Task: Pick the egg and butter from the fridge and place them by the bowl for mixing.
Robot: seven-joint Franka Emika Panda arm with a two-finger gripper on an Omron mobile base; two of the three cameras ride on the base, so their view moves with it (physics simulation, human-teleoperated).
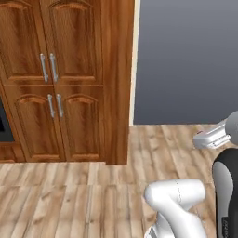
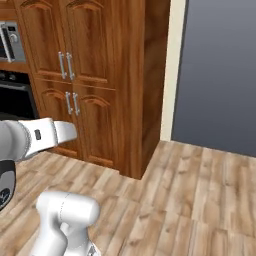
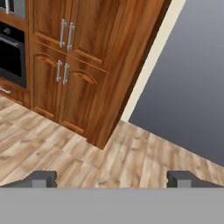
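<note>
The claw (image 3: 112, 178) is released, its two dark finger tips (image 3: 41, 178) standing far apart at the bottom of the hand view with nothing between them, above a pale wooden plank floor (image 3: 127, 157). Ahead of the claw and to its right stands a tall plain grey face, which reaches down to the floor; its front looks flat and unbroken, so I cannot tell what it belongs to or whether the fridge is shut, and the egg and butter cannot be made out. Ahead and to the left of the claw rises a brown wooden cupboard (image 3: 87, 57) with paired metal handles (image 3: 66, 34) on its upper and lower doors. A cream strip of wall (image 3: 151, 65) runs between the cupboard's side and the grey face. Further left of the claw, beyond the cupboard doors, sits a dark built-in oven (image 3: 11, 54).
</note>
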